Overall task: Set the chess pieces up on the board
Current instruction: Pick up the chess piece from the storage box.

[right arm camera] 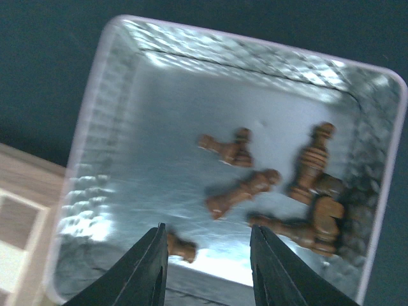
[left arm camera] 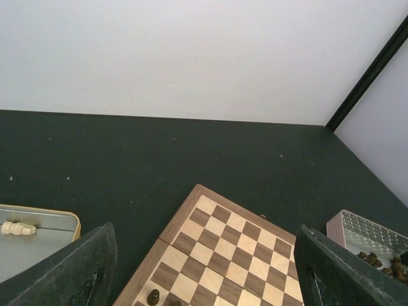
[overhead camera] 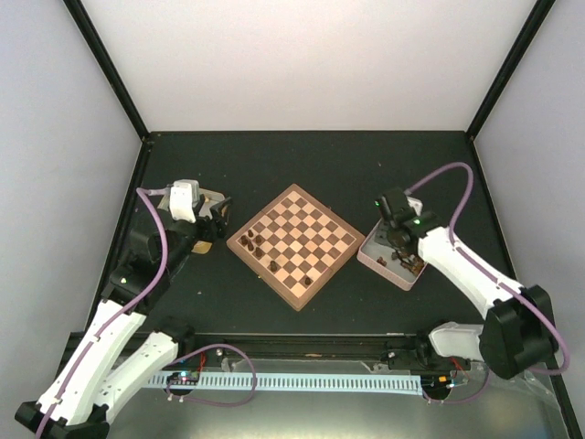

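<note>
Dark tabletop (overhead camera: 320,165); left gripper (left arm camera: 204,227) wide-open, empty; right gripper (right arm camera: 207,231) half-open, empty, over chess pieces (right arm camera: 243,190) in tray (right arm camera: 95,127)

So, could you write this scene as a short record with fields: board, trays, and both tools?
board: a few dark pieces stand on it, mostly near its left corner
pink tray: several brown pieces inside, most lying down
gold tray: one pale piece visible
left tool: open, empty, left of the board
right tool: open, empty, over the pink tray
</note>
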`<state>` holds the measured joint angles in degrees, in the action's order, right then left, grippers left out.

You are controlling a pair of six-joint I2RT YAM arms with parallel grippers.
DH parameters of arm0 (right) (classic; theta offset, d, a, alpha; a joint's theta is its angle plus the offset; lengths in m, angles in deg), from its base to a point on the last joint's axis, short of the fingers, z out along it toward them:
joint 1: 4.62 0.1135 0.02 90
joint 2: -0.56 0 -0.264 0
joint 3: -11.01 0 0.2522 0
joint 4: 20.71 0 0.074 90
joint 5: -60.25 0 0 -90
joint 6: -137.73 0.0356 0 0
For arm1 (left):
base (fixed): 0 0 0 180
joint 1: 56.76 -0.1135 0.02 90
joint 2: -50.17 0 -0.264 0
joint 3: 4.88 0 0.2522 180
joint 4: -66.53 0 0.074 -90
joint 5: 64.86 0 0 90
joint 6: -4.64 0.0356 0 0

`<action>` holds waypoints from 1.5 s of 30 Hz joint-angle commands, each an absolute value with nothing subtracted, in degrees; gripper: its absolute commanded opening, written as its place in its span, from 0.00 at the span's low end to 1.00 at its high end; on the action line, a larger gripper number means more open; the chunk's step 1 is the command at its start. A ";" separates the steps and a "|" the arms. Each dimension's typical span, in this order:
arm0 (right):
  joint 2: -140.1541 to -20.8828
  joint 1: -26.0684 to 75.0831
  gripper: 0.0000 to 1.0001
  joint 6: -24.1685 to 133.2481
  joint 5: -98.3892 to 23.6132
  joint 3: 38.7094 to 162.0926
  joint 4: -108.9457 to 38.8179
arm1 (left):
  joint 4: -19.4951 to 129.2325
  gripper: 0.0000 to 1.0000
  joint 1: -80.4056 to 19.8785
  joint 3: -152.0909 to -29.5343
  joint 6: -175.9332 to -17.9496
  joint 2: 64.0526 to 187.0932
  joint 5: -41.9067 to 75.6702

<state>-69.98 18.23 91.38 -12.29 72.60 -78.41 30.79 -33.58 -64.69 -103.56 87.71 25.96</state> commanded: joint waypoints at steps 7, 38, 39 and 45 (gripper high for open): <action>-71.50 12.26 0.37 95.67 -18.42 62.60 -67.75 | 32.81 0.78 -34.06 -65.77 -105.05 89.00 24.03; -82.66 11.23 0.17 94.57 -14.78 63.55 -61.66 | 33.01 0.78 -34.09 -65.61 -105.02 91.22 23.20; -82.48 11.22 0.17 94.65 -14.68 63.46 -61.66 | 32.94 0.78 -34.07 -65.61 -105.09 91.41 22.82; -82.85 11.22 0.30 94.46 -13.70 63.29 -61.18 | 33.03 0.78 -34.08 -65.75 -105.62 92.24 20.98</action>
